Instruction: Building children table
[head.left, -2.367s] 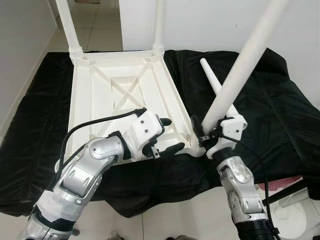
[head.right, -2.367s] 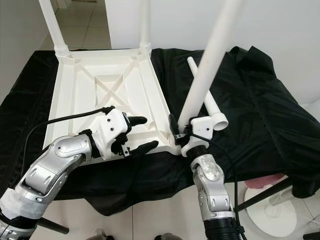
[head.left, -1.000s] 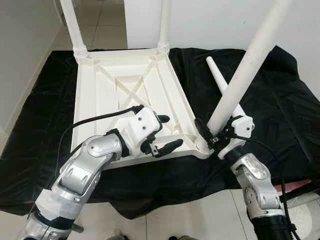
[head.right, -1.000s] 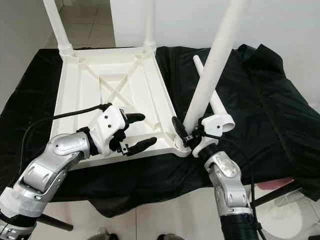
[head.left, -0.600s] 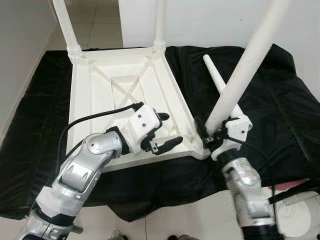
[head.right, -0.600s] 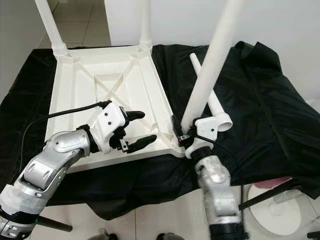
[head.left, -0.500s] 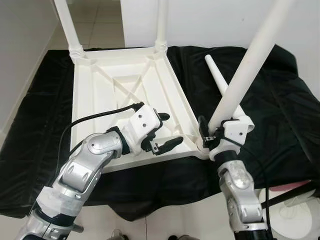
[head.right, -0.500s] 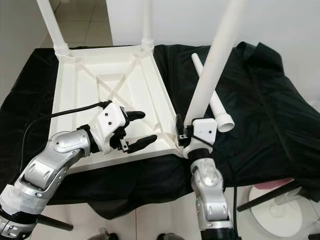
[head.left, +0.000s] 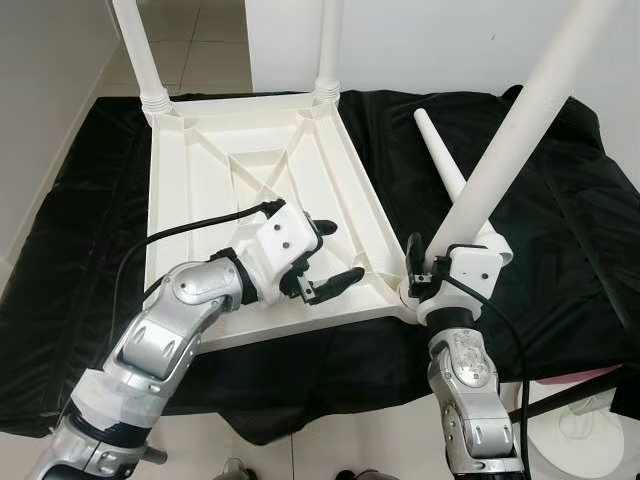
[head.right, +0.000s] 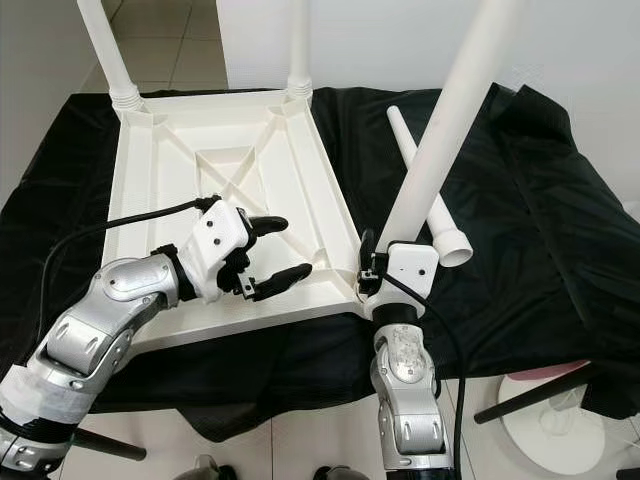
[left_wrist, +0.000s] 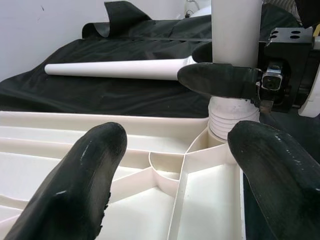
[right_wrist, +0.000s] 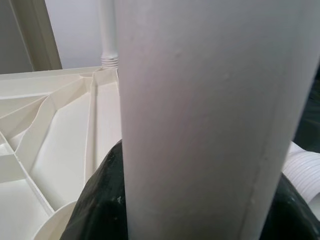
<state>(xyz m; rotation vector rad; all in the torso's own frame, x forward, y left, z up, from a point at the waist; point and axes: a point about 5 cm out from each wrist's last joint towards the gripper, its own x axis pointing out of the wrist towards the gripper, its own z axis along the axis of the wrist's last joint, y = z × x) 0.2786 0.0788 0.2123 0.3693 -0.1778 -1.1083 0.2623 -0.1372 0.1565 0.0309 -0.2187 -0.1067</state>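
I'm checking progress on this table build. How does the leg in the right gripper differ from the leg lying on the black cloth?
The held leg stands tilted with its base at the tabletop's near corner socket; the loose leg lies flat on the black cloth, away from any socket. The right gripper is shut on the held leg, while nothing touches the loose leg. Both are white, round plastic legs.

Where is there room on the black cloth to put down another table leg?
Bare black cloth lies left of the upturned tabletop, and more lies right of the loose leg. The near right corner is crowded: the right gripper holds a leg there, the left gripper beside it.
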